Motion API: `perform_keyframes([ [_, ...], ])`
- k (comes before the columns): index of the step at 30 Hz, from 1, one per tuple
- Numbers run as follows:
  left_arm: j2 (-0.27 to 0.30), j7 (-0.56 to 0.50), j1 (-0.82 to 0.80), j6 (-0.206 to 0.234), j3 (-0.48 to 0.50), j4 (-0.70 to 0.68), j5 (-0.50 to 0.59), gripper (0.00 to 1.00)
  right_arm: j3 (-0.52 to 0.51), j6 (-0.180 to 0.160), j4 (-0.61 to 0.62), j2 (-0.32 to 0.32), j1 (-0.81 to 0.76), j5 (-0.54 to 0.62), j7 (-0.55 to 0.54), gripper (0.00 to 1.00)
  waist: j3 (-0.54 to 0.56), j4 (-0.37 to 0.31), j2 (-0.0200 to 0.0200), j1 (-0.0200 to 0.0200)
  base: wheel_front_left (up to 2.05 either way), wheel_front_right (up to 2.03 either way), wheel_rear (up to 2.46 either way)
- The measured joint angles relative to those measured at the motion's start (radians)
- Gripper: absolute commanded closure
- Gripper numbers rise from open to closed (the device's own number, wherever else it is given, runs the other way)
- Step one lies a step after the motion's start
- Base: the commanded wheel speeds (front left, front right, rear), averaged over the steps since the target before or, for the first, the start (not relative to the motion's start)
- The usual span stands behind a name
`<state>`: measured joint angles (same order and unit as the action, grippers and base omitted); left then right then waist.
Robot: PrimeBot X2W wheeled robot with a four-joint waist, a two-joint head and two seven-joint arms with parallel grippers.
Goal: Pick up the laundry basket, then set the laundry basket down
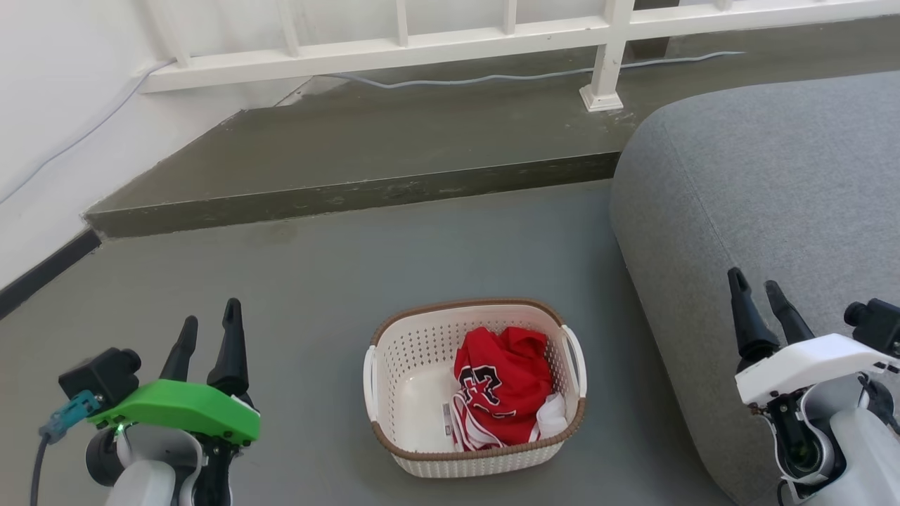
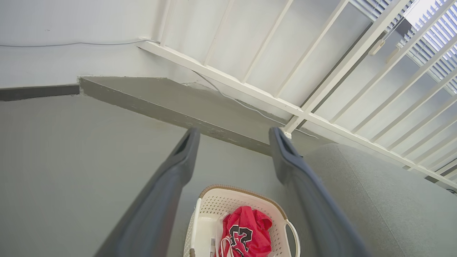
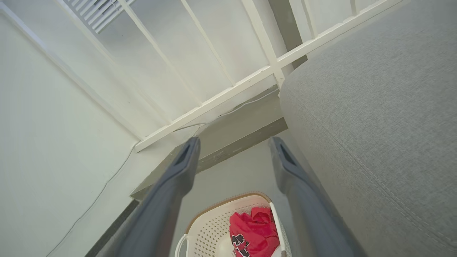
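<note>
Sitting on the grey floor (image 1: 316, 281), the small cream-white perforated plastic laundry basket (image 1: 411, 355) with its brown woven-look rim lies between the two arms in the head view. A crumpled red jersey (image 1: 503, 383) with black-and-white lettering fills its right half. That view takes in the whole basket and both white loop handles (image 1: 368, 383). It also shows the left gripper (image 1: 210, 313) under a green cover at the near left. The right gripper (image 1: 754, 277) has a white cover and is at the near right, in front of the grey fabric sofa (image 1: 773, 176). Both are well apart from the basket.

The left wrist view looks along its dark fingers (image 2: 171, 171), which stand apart, and cuts the basket off at its near end. It adds slatted window blinds (image 2: 428, 28) high beyond the railing. The right wrist view shows its fingers (image 3: 303, 185) likewise apart, with the sofa close on the right.

Farther off, a raised dark step (image 1: 387, 147) carries a white railing (image 1: 422, 49) and a pale cable (image 1: 457, 79). A white wall (image 1: 56, 105) with dark skirting (image 1: 42, 270) closes the left.
</note>
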<state>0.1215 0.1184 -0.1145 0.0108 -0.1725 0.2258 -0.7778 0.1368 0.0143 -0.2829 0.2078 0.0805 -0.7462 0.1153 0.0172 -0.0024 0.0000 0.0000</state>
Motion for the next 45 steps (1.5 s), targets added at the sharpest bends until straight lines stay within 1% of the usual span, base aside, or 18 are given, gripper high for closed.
perform_keyframes([
  [3,0.0,0.009,0.0,0.006,-0.01,-0.003,0.033,0.0,0.018,-0.008,0.0,0.011,0.002,0.049,0.008,0.0,0.001,0.0,0.0,0.0,0.0,0.0,0.0],
  [4,-0.001,0.016,0.0,0.012,-0.016,-0.004,0.063,0.0,0.027,-0.014,0.0,0.013,0.004,0.078,0.017,0.0,0.002,0.0,0.0,0.0,0.0,0.0,0.0],
  [9,-0.001,0.026,0.0,0.022,-0.028,-0.006,0.113,0.0,0.041,-0.018,-0.001,0.013,0.004,0.124,0.029,0.0,0.003,0.0,0.0,0.0,0.0,0.0,0.0],
  [11,-0.001,0.034,0.0,0.025,-0.032,-0.006,0.135,0.0,0.049,-0.025,-0.001,0.013,0.005,0.148,0.035,0.0,0.003,0.0,0.0,0.0,0.0,0.0,0.0],
  [14,-0.001,0.042,0.0,0.03,-0.042,-0.005,0.171,0.0,0.063,-0.027,-0.001,0.014,0.005,0.185,0.044,0.0,0.004,0.0,0.0,0.0,0.0,0.0,0.0],
  [15,-0.002,0.043,0.0,0.035,-0.044,-0.005,0.186,0.0,0.067,-0.034,0.0,0.014,0.005,0.199,0.048,0.0,0.004,0.0,0.0,0.0,0.0,0.0,0.0],
  [20,-0.002,0.063,0.0,0.045,-0.053,-0.007,0.246,0.0,0.083,-0.036,0.001,0.014,0.013,0.256,0.062,0.0,0.004,0.0,0.0,0.0,0.0,0.0,0.0],
  [21,-0.003,0.068,0.0,0.048,-0.055,-0.007,0.257,0.0,0.086,-0.043,0.002,0.014,0.013,0.266,0.063,0.0,0.004,-0.001,0.0,0.0,0.0,0.0,0.0],
  [31,-0.01,0.095,0.0,0.07,-0.069,-0.005,0.363,0.0,0.103,-0.061,0.009,0.017,0.015,0.378,0.097,0.0,0.003,-0.002,0.0,0.0,0.0,0.0,0.0],
  [37,-0.012,0.113,0.0,0.08,-0.079,0.0,0.424,0.0,0.104,-0.069,0.012,0.017,0.016,0.421,0.115,0.0,0.003,-0.003,0.0,0.0,0.0,0.0,0.0],
  [43,-0.012,0.131,-0.001,0.088,-0.087,0.004,0.494,0.0,0.124,-0.075,0.011,0.017,0.016,0.492,0.132,0.0,0.003,-0.004,0.0,0.0,0.0,0.0,0.0],
  [45,-0.012,0.131,-0.002,0.088,-0.086,0.005,0.497,0.0,0.124,-0.075,0.011,0.017,0.016,0.495,0.132,0.0,0.002,-0.004,0.0,0.0,0.0,0.0,0.0],
])
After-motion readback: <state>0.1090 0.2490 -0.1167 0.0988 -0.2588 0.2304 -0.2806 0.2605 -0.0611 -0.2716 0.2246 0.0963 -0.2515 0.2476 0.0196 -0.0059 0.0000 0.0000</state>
